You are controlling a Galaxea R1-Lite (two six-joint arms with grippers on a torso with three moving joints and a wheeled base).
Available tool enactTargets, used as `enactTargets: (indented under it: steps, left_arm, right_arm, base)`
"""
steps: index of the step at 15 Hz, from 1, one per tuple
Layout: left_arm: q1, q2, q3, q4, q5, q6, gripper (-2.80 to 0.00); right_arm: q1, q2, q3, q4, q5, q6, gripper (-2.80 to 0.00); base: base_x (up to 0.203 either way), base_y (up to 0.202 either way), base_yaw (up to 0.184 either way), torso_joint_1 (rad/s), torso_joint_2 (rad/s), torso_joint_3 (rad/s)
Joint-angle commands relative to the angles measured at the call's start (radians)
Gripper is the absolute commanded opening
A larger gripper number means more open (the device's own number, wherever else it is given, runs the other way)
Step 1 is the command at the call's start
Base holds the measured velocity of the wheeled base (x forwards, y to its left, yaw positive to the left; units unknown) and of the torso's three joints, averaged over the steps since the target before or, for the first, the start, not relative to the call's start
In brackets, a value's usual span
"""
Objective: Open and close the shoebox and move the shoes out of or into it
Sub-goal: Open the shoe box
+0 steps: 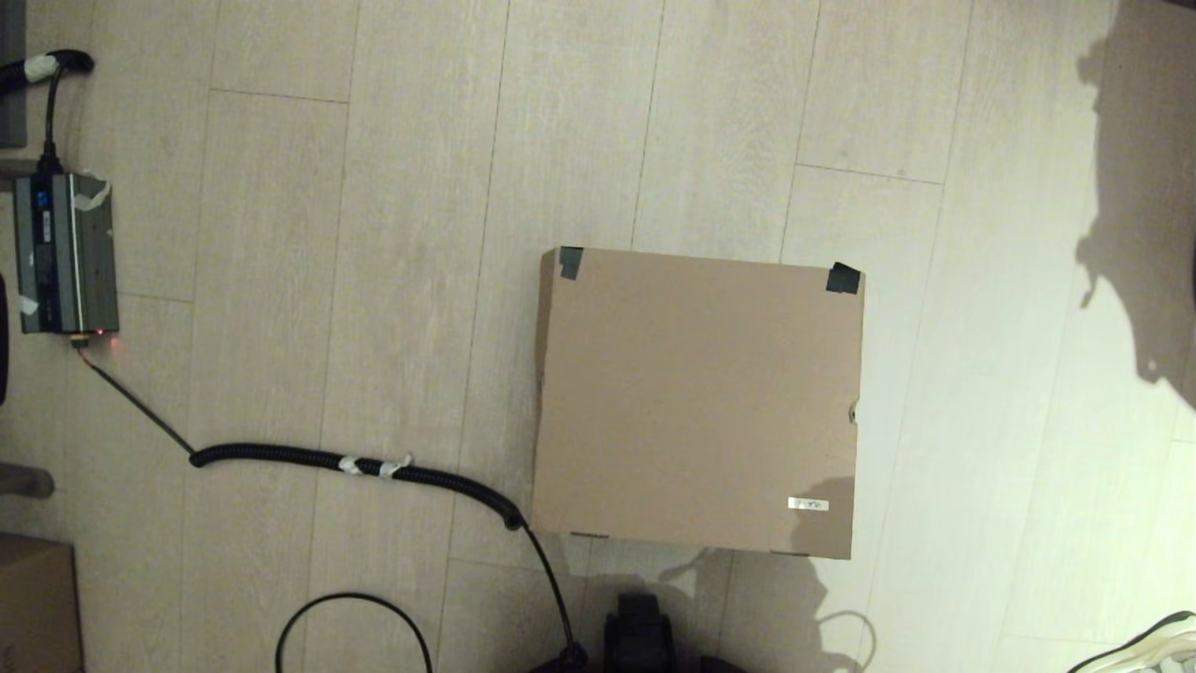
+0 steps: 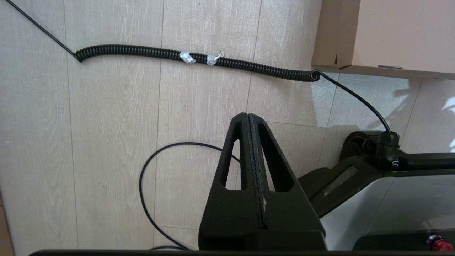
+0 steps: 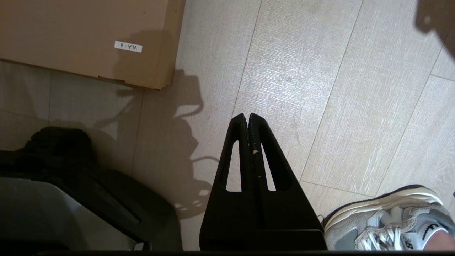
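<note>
The left gripper (image 2: 247, 115) is parked high beside the robot's base, its two black fingers pressed flat together and holding nothing, pointing at bare wood-look floor (image 2: 106, 142). The right gripper (image 3: 247, 116) is parked the same way on the other side, fingers together and empty. Neither arm appears in the head view, so both sit near the robot's body, well short of the work. Ahead of the left gripper a black coiled cable (image 2: 195, 60) runs across the floor, its end touching or almost touching the near left corner of the shoebox (image 1: 696, 402). The shoebox, a large plain brown cardboard box, sits on the floor just in front of the robot, slightly right of centre. Its lid lies flat and closed, with black tape patches on the two far corners and a small white label (image 1: 808, 505) near the near right corner. The white shoes of the task are not visible anywhere; they may be inside the box, but this cannot be told. A grey and white sneaker with dark edging (image 3: 387, 220), worn on someone's foot, stands at the near right, well apart from the box. A grey power unit (image 1: 65, 252) sits far left. The task looks not yet begun: the opening step comes first. The next move likely calls for an arm to reach the lid's near edge and lift it.
</note>
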Motion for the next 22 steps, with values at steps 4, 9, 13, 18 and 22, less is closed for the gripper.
enactTargets:
  steps: [4,9,13,18,22]
  left_arm:
    - [0.0,0.0,-0.002,0.002,0.0,0.02,-2.8]
    - [-0.001,0.137,-0.159,0.017,-0.092,0.052,-2.8]
    - [-0.022,0.626,-0.505,-0.019,-0.244,-0.274,-2.8]
    - [-0.027,1.186,-0.651,-0.266,-0.471,-0.576,-2.8]
    - [0.009,1.581,-0.731,-0.504,-0.664,-0.661,-2.8]
  right_arm:
    - [0.001,0.0,0.0,0.004,0.056,-0.086,-2.8]
    - [0.002,0.148,-0.137,0.009,0.057,-0.029,-2.8]
    - [0.004,0.596,-0.411,0.003,0.099,0.262,-2.8]
    - [0.001,1.115,-0.539,-0.184,0.331,0.428,-2.8]
    - [-0.113,1.533,-0.58,-0.54,0.599,0.437,-2.8]
  base:
    - [0.0,0.0,0.0,0.0,0.0,0.0]
    - [0.0,0.0,0.0,0.0,0.0,0.0]
    - [0.0,0.0,0.0,0.0,0.0,0.0]
    - [0.0,0.0,0.0,0.0,0.0,0.0]
    - [0.0,0.0,0.0,0.0,0.0,0.0]
